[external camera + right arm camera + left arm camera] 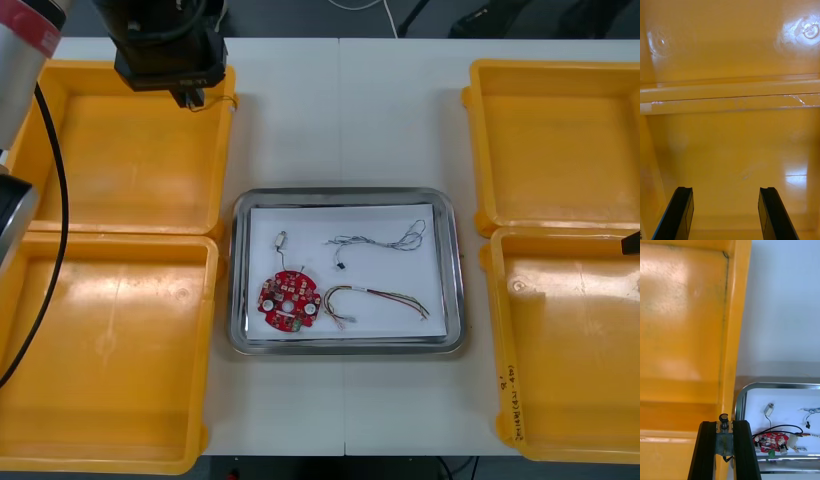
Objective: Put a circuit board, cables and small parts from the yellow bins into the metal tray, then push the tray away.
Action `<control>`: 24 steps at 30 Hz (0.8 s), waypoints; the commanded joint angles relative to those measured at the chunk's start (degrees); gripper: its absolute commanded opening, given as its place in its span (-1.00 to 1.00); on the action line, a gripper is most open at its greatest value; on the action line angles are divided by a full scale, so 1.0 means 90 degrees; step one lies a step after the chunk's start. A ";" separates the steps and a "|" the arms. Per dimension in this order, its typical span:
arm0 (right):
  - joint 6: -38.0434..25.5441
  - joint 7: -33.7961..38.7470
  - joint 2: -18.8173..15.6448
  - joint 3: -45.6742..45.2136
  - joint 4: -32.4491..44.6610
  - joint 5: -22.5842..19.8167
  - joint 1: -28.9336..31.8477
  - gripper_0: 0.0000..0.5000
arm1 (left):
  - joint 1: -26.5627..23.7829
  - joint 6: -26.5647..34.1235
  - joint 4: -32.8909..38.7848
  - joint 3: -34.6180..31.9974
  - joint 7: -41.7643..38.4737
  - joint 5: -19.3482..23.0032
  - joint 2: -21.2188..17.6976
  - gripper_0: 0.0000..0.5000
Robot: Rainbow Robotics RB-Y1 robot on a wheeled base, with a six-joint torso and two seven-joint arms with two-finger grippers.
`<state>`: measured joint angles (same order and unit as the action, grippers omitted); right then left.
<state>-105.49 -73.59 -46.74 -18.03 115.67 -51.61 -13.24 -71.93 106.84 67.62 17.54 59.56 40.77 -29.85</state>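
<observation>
Over the far left bin [130, 150] rim, the left hand [724, 423] pinches a small metal part [724, 438]. The right hand [726, 195] hangs spread above a right bin [730, 150].

Light bench [340, 110], smooth and matte. Crossed by a thin seam [343, 410] from near edge to far edge, about midway across. Beyond the far edge, dark floor [290, 18], with a thin pale cord [360, 6] curving on it. Farther right, dark shapes, too cut off to name.

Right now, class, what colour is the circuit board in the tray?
The board is red, clearest in the front view.
</observation>
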 commanded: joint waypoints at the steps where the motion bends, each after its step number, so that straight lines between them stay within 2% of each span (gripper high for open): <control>1: 0.0022 -0.0017 0.0007 -0.0223 0.0165 -0.0047 0.0026 1.00 | 0.0483 0.0267 0.0865 0.0132 -0.1179 -0.0184 0.0329 -1.00; 6: 0.0022 -0.0017 0.0007 -0.0223 0.0156 -0.0047 0.0036 1.00 | 0.1029 0.0351 0.1627 0.0151 -0.1394 -0.0496 0.0592 -1.00; 13: 0.0032 -0.0017 0.0007 -0.0223 0.0156 -0.0047 0.0036 1.00 | 0.1567 0.0351 0.2203 0.0395 -0.1511 -0.0838 0.0963 -1.00; 18: 0.0022 -0.0007 0.0007 -0.0223 0.0156 -0.0037 0.0026 1.00 | 0.1713 0.0287 0.2252 0.0698 -0.1628 -0.0858 0.1188 -1.00; 24: 0.0032 -0.0017 0.0007 -0.0223 0.0165 -0.0047 0.0036 1.00 | 0.1869 -0.0182 0.2252 0.1108 -0.1735 -0.0916 0.1442 -1.00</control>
<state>-105.50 -73.59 -46.74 -18.04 115.69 -51.63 -13.23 -56.11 107.76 85.89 24.95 46.75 33.28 -19.30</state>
